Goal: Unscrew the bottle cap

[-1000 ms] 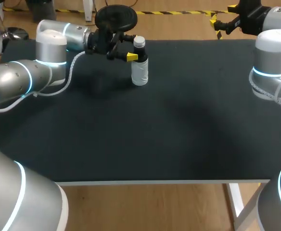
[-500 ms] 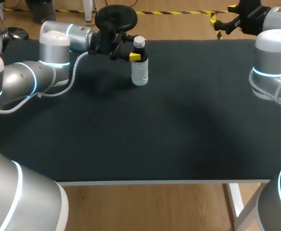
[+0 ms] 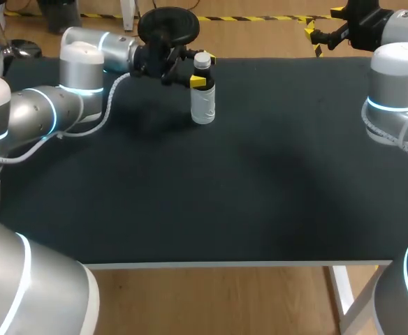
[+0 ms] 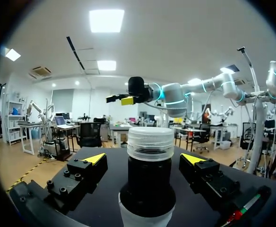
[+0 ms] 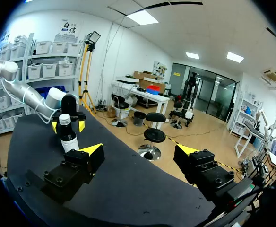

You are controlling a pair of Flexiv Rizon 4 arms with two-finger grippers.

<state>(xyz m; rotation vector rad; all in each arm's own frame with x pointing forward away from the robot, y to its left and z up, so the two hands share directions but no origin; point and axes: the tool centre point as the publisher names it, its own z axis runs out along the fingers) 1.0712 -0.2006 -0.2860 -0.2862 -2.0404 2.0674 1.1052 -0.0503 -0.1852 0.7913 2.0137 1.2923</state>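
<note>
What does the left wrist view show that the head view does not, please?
Only the left wrist view shows the ribbing on the cap and the gaps between it and each finger of the open left hand. Only the head view shows the whole bottle, upright on the table, with its white lower part. Both show the left hand flanking the bottle's neck and the right hand far off.
</note>
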